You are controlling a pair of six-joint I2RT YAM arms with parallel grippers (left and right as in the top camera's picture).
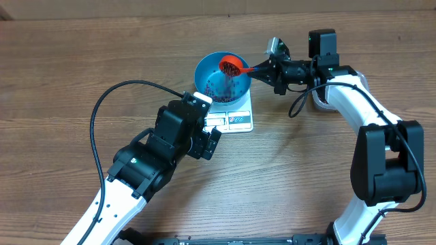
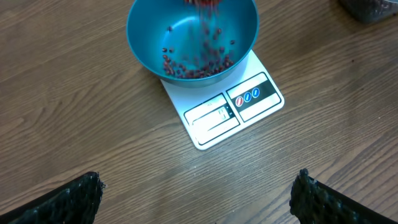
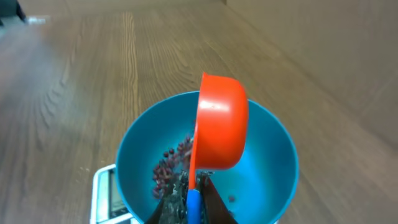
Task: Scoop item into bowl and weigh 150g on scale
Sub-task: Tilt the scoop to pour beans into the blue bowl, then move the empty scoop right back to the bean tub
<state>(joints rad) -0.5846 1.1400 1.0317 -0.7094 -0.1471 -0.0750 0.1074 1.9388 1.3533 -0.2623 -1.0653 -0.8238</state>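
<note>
The blue bowl [image 1: 221, 80] stands on the white scale [image 1: 237, 121] with dark red-brown beans [image 1: 219, 88] in its bottom. My right gripper [image 1: 262, 68] is shut on the blue handle [image 3: 194, 208] of the red scoop [image 1: 233, 67]. It holds the scoop [image 3: 221, 124] tipped on its side over the bowl [image 3: 273, 155], and beans [image 3: 171, 171] are falling out. My left gripper [image 1: 206, 141] hangs open and empty over bare table in front of the scale [image 2: 249, 102]. Its fingers [image 2: 68, 202] stand far apart, and the bowl [image 2: 155, 31] and beans [image 2: 196, 65] lie ahead.
The corner of a clear container [image 2: 370, 9] with dark contents shows to the right of the scale, under my right arm. A black cable [image 1: 102, 116] loops left of my left arm. Bare wooden table surrounds the scale.
</note>
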